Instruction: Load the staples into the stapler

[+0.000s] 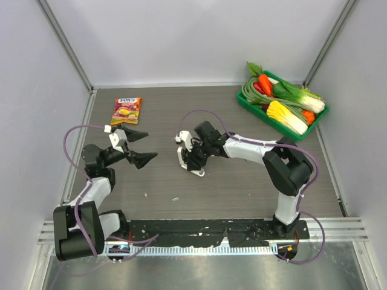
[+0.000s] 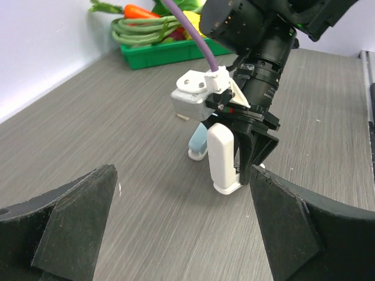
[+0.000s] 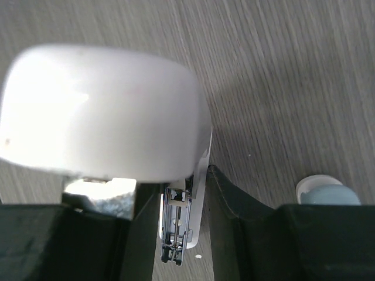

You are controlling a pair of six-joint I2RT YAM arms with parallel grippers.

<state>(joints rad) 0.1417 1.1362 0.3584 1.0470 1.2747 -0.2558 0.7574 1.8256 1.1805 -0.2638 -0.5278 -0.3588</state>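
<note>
what looks like the staples [image 1: 175, 199], tiny and pale, lies on the counter [image 1: 242, 187] near the front, beyond it the right fingers [image 1: 196, 162] pinch the upright stapler [image 1: 183, 157], left fingers [image 1: 144, 159] spread wide nearby, untouching.

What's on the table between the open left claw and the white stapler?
Nothing: the top view shows only bare table between the left gripper and the white stapler.

Tabletop [image 1: 158, 181] free L of stapler [image 1: 184, 157]; right hand [image 1: 196, 159] blocks R side.
</note>
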